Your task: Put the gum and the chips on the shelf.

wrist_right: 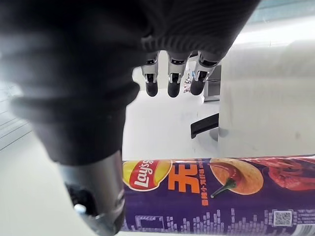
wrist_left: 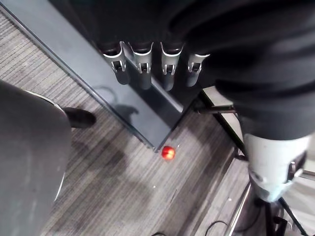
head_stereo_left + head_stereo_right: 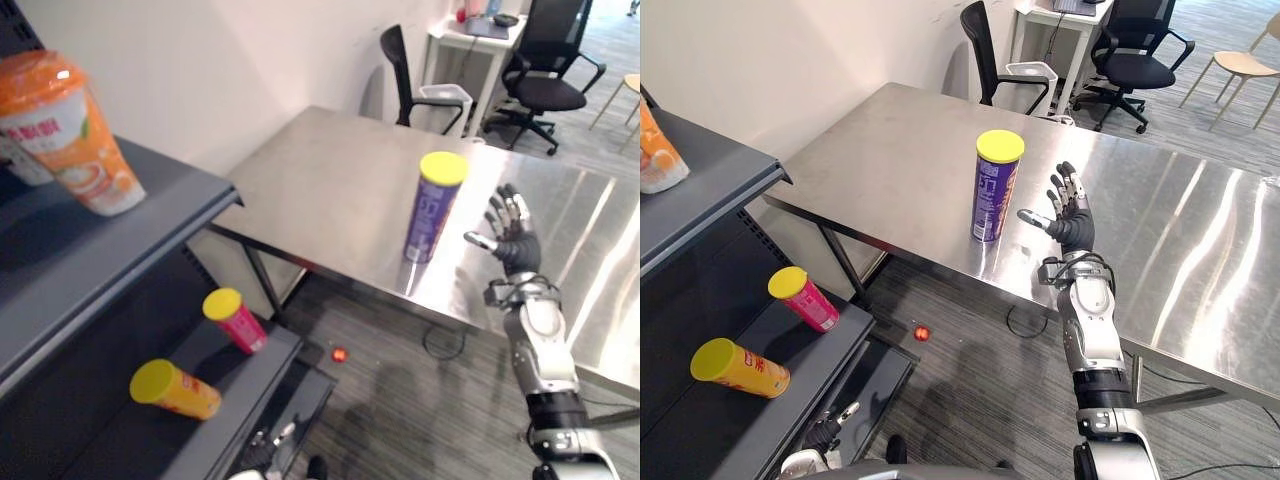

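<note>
The chips are a tall purple can with a yellow lid (image 3: 433, 210), standing upright near the front edge of the steel table (image 3: 330, 190). My right hand (image 3: 513, 235) is raised just to the can's right, open, fingers straight and spread. It does not touch the can, whose side (image 1: 221, 196) shows close past the thumb in the right wrist view. My left hand (image 2: 142, 64) hangs open and empty low beside the dark shelf's bottom board (image 2: 98, 73). A small red round thing (image 3: 339, 354) lies on the carpet between shelf and table.
The dark grey shelf (image 3: 150, 200) stands at the left, with an orange cup (image 3: 75, 130) on its upper board. A pink can (image 3: 237, 320) and an orange can (image 3: 175, 388) stand on the lower board. Black office chairs (image 3: 545, 70) stand behind the table.
</note>
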Motion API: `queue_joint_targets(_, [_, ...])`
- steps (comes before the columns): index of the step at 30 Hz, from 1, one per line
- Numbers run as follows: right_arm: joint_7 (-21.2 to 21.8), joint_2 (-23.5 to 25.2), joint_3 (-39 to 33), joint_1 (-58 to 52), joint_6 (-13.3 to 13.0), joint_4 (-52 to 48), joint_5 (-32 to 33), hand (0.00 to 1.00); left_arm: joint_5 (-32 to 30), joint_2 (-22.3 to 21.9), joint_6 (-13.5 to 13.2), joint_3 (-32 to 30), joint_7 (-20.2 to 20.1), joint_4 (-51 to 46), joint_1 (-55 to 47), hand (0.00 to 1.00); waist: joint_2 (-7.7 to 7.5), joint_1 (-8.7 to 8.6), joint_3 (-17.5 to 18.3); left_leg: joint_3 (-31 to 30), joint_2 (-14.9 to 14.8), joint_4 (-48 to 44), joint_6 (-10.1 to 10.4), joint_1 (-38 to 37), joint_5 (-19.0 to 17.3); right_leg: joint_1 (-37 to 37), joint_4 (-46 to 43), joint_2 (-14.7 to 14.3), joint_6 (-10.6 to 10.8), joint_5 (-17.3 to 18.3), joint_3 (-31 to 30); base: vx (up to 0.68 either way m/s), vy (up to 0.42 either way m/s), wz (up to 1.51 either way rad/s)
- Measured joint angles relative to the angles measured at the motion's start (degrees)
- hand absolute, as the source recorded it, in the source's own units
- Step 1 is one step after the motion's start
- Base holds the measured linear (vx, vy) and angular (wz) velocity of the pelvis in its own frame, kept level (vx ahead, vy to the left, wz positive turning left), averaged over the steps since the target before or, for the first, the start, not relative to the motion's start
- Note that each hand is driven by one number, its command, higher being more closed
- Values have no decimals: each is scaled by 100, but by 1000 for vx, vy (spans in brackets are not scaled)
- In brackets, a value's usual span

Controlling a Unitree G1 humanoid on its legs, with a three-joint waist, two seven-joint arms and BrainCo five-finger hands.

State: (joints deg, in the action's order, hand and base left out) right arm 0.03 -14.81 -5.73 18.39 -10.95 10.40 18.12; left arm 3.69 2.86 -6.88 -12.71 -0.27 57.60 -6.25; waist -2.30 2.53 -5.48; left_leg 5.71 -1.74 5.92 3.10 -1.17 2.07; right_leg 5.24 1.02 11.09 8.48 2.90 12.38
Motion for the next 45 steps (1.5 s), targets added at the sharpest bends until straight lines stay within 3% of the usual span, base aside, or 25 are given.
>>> queue_joint_targets(14, [-139, 2, 211, 864, 92, 887, -25, 0, 28, -1, -1, -6, 25, -148, 61, 0, -11, 224, -164, -59, 1, 3, 1, 12, 29, 16, -1, -3, 0, 0, 61, -2, -2, 1])
queue_joint_targets(26, [-218, 12, 316, 1208, 112, 1190, -34, 0, 58, -1, -1, -5, 30, -176, 60, 0, -10, 254, -189, -162, 11, 3, 0, 71, 47, 22, -1, -1, 1, -1, 157, -1, -5, 4])
queue_joint_targets(27, [-220, 11, 333, 1244, 112, 1250, -34, 100, 58, -1, -1, -5, 31, -176, 60, 0, -10, 254, -190, -162, 11, 3, 0, 71, 47, 21, -1, -1, 1, -1, 157, 0, 0, 0])
queue_joint_targets(45, [-197, 11, 582, 1579, 196, 1515, -239, 100, 58, 9, 9, 19, 66, -275, 55, 0, -18, 260, -290, -129, -1, 2, 2, 77, 57, 13, 10, -1, 2, -1, 128, 0, 0, 0])
